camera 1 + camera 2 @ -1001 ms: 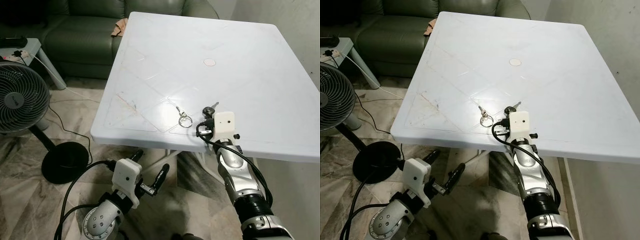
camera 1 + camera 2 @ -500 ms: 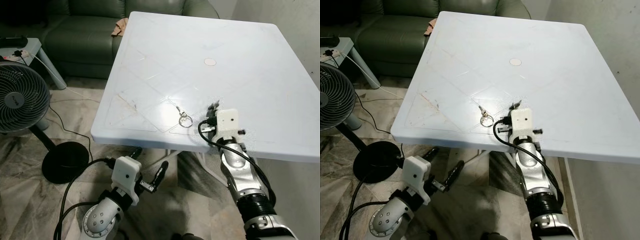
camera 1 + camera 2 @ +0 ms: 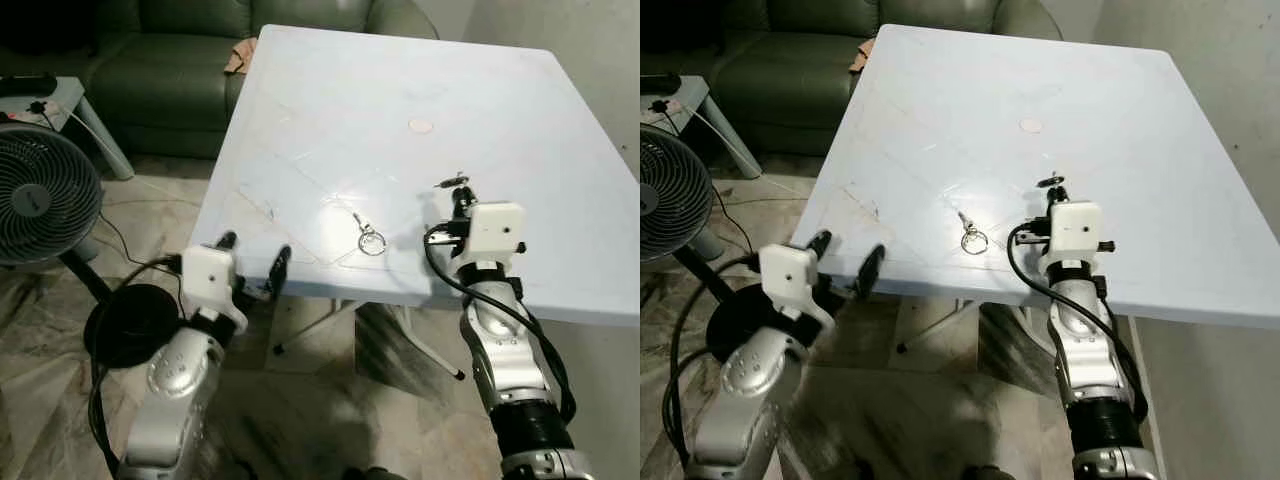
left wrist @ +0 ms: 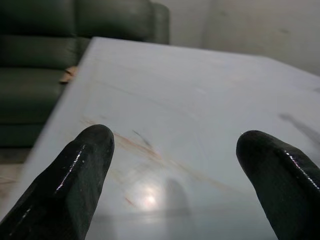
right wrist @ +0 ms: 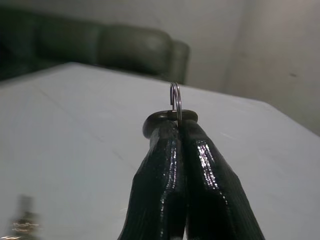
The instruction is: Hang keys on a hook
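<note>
Right end effector (image 3: 461, 195) over the white surface (image 3: 520, 110), fingers pressed together and clamped on a key (image 5: 169, 119); a thin metal ring (image 5: 175, 101) sticks up from the key head above the fingertips (image 5: 192, 137); the key (image 3: 452, 181) is lifted off the surface, held near its front edge, toward the robot's right of the key ring; white camera block just behind the fingers, black cable looping beside it, silver forearm running down past the surface edge.

Left end effector (image 3: 252, 259) at the front-left corner of the surface, fingers spread apart, holding nothing; in the left wrist view the two black fingers (image 4: 70, 185) frame the surface top, which shows faint reddish scuffs; the fingers don't touch the edge.

A loose key ring with short chain (image 3: 368, 236) lies flat on the surface, near its front edge, between the two end effectors and closer to the right one; a small round pale disc (image 3: 421, 126) sits farther back on the surface, toward the middle.

Beyond the far side of the surface, a dark green sofa (image 3: 180, 60) with a tan scrap (image 3: 240, 55) on the seat; to the left of the surface, a standing fan (image 3: 45, 195) on a black round base (image 3: 125, 322), cable trailing over the marbled floor (image 3: 40, 400); a small side table (image 3: 75, 100) behind the fan.
</note>
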{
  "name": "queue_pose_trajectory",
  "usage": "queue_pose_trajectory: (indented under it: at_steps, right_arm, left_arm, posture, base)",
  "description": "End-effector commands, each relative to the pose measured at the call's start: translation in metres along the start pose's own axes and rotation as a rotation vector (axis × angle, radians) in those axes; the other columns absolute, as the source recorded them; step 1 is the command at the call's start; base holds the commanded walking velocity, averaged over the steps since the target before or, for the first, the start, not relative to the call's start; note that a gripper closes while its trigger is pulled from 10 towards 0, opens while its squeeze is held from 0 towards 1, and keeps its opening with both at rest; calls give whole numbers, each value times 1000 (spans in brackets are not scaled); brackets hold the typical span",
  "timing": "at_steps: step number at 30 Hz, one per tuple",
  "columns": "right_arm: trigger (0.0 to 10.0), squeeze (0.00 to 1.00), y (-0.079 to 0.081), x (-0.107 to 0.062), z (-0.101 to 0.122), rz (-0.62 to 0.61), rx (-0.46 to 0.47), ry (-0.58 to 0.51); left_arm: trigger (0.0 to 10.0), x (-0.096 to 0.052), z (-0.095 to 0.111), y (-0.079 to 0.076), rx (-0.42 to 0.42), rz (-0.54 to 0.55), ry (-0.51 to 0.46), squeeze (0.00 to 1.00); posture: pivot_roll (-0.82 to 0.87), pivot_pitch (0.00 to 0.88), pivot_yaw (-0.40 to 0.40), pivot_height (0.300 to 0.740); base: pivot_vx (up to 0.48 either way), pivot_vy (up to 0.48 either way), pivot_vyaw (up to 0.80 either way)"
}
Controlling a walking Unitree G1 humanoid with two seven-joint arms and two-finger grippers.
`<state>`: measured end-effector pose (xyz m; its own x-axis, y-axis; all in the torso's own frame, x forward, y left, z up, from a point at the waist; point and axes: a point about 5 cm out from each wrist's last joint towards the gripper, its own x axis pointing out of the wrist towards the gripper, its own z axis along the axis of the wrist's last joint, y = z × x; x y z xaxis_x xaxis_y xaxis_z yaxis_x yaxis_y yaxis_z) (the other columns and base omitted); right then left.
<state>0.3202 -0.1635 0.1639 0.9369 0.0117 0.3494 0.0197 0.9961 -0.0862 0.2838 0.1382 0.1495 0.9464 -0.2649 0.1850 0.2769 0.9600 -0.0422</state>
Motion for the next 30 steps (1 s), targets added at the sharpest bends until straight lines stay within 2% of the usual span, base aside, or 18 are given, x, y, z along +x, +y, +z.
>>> queue_pose_trajectory:
  at_steps: [1, 5, 6, 8, 12, 17, 27, 30]
  right_arm:
    - [10000, 0, 4, -4, 9, 46, 94, -26]
    - [10000, 0, 6, -7, 9, 60, 151, -2]
    - [10000, 0, 12, -12, 9, 115, 259, 20]
    - [10000, 0, 15, -16, 7, 124, 304, 54]
    - [10000, 0, 13, -18, 14, 122, 288, 8]
    - [10000, 0, 11, -16, 21, 138, 263, -26]
    - [10000, 0, 4, -12, 22, 121, 233, -35]
    - [10000, 0, 3, -12, 16, 111, 216, 6]
  left_arm:
    - [10000, 4, 3, 7, -7, 36, -2, 0]
    - [10000, 9, 5, 11, -8, 52, -8, 0]
    - [10000, 14, 9, 13, -8, 58, -19, 0]
    - [10000, 17, 13, 12, -10, 56, -32, 0]
    - [10000, 24, 20, 14, 12, 64, -67, 0]
    - [10000, 26, 24, 20, 10, 104, -84, 0]
    - [10000, 26, 27, 27, 10, 133, -97, 0]
    - [10000, 25, 25, 31, 11, 147, -90, 0]
  posture:
    - [64, 58, -24, 740]
    - [60, 41, -24, 740]
    - [58, 32, -24, 740]
    - [59, 27, -23, 740]
    - [56, 5, -21, 740]
    - [49, 0, -24, 740]
    - [55, 0, -24, 740]
    - [60, 0, -21, 740]
  base:
    - [0, 0, 0]
    - [0, 0, 0]
    - [0, 0, 0]
    - [0, 0, 0]
    - [0, 0, 0]
    - [0, 0, 0]
    - [0, 0, 0]
    - [0, 0, 0]
